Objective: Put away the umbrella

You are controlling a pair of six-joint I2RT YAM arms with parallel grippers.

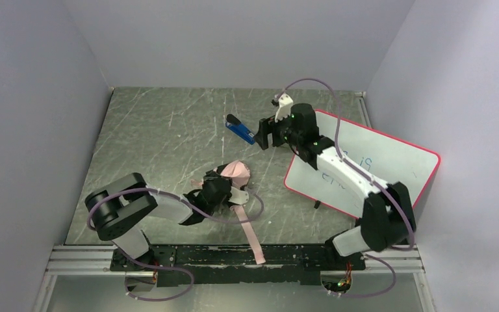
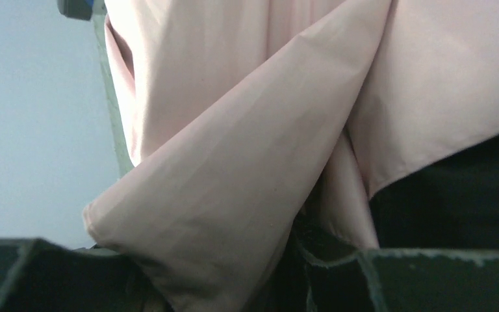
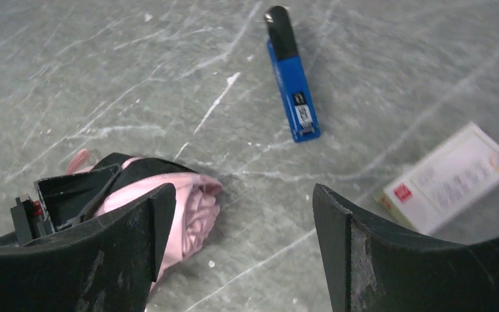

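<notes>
Grey scuffed tabletop [image 1: 156, 130] w/ white scratches all over, pale walls [image 1: 39, 97] around it. Blue-and-black stapler [image 1: 239, 130] lies flat toward the far side, just left of the right gripper [image 1: 263, 138] in the top view and well apart from the umbrella. Whiteboard [image 1: 396, 162] w/ a red-pink frame sits skewed on the right side, some blue scribble on it, and the right arm [image 1: 344, 170] stretches across it, covering part of the board. Right wrist cam also catches a small white box [image 3: 448, 177] w/ a red logo, lying on the table off to the right of the stapler. It's blurry, can't read it. Right gripper hangs above the table, fingers [image 3: 123, 260] spread wide, nothing btwn them.

Umbrella [image 1: 235, 171] is roughly mid-table, nearer the front edge, lying in a loose folded bundle. Pale pink fabric outside, black showing underneath, and a long pink strap [image 1: 250, 231] trails from it toward the near edge. Left gripper [image 1: 226, 188] sits right on it and hides a good chunk from above. Left wrist cam is basically all pink folds w/ a black patch at the right. Its fingers [image 2: 429, 279] are about half closed w/ the fabric bunched btwn them, so it's got hold of the cloth.
</notes>
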